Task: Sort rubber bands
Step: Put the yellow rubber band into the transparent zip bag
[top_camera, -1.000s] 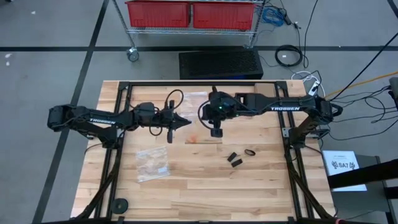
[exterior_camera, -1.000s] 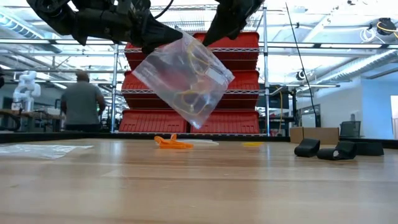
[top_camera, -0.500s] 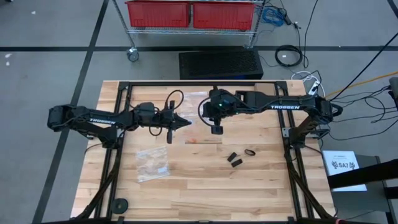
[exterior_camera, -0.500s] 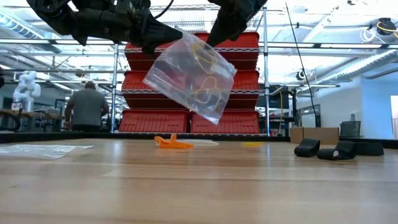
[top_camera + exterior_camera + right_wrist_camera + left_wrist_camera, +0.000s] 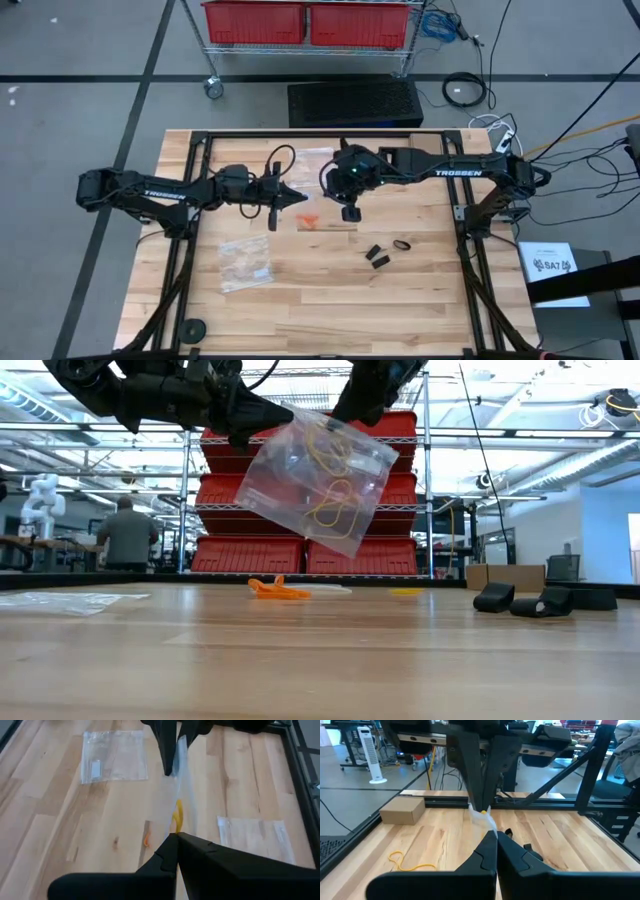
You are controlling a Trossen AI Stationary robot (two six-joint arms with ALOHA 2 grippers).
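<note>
Low view shows my left gripper (image 5: 255, 422) and right gripper (image 5: 352, 410) both pinching one clear bag (image 5: 312, 480) of yellow rubber bands (image 5: 333, 515) above the tabletop (image 5: 320, 660); orange bands (image 5: 277, 589) lie at 6 o'clock below it.

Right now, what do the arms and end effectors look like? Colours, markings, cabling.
Both arms are matte black and jointed, each with white TROSSEN lettering on the forearm. The left end effector tapers to two thin dark fingers; a black cable loops over its wrist. The right end effector is black too, with a small green light on the wrist housing.

Bag (image 5: 318, 478) between claws, above table (image 5: 320, 660)
</note>
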